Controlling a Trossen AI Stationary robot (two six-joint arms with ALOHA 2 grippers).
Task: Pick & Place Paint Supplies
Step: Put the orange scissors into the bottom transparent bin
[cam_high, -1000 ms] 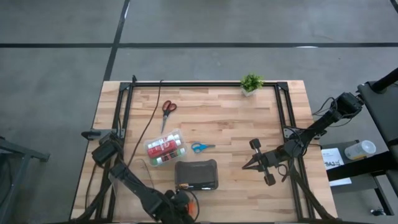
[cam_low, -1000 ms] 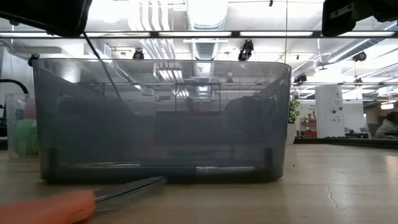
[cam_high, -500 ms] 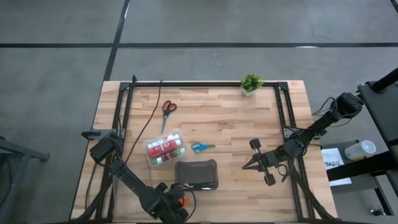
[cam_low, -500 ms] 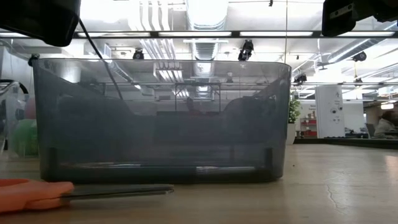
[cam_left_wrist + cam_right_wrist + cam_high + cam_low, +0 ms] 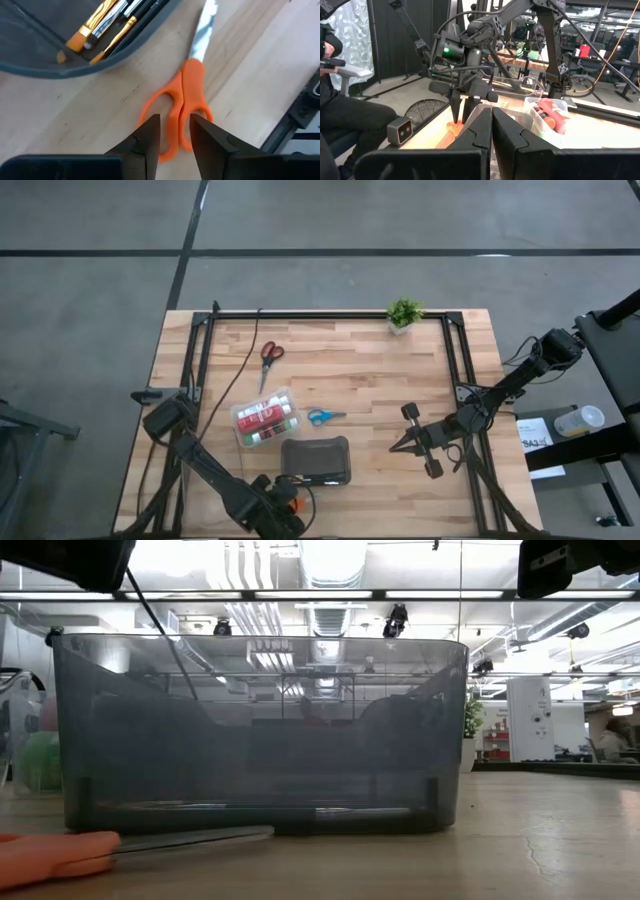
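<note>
Orange-handled scissors point(image 5: 192, 80) sit just in front of the dark grey case point(image 5: 316, 462) at the table's near edge, their blades pointing along its wall. My left gripper point(image 5: 176, 120) is part open around their handles. Several brushes point(image 5: 100, 25) lie inside the case. A clear box point(image 5: 265, 418) holds paint tubes. Blue scissors point(image 5: 322, 417) lie beside it and red scissors point(image 5: 270, 355) farther back, both flat on the table. My right gripper point(image 5: 405, 442) hovers shut over the table's right part, holding nothing. My left gripper has the scissors' handle end point(image 5: 181, 107) between its two fingers, one finger over each ring, coming steeply from above. The fingers cover the exact contact. The scissors point(image 5: 60, 852) sit nearly level and low, with the blade tip slightly raised. Whether they touch the table I cannot tell.
A small potted plant point(image 5: 404, 312) stands at the far edge. A black frame point(image 5: 455, 360) runs along the table's sides and back, and a cable point(image 5: 240, 370) crosses the left part. Bare wood lies between the case and my right gripper.
My left gripper has tipped and drawn a little toward the table's left with the orange scissors. In the low view they have gone from slanting, blade tip up, to nearly level and stand farther left in front of the case.
</note>
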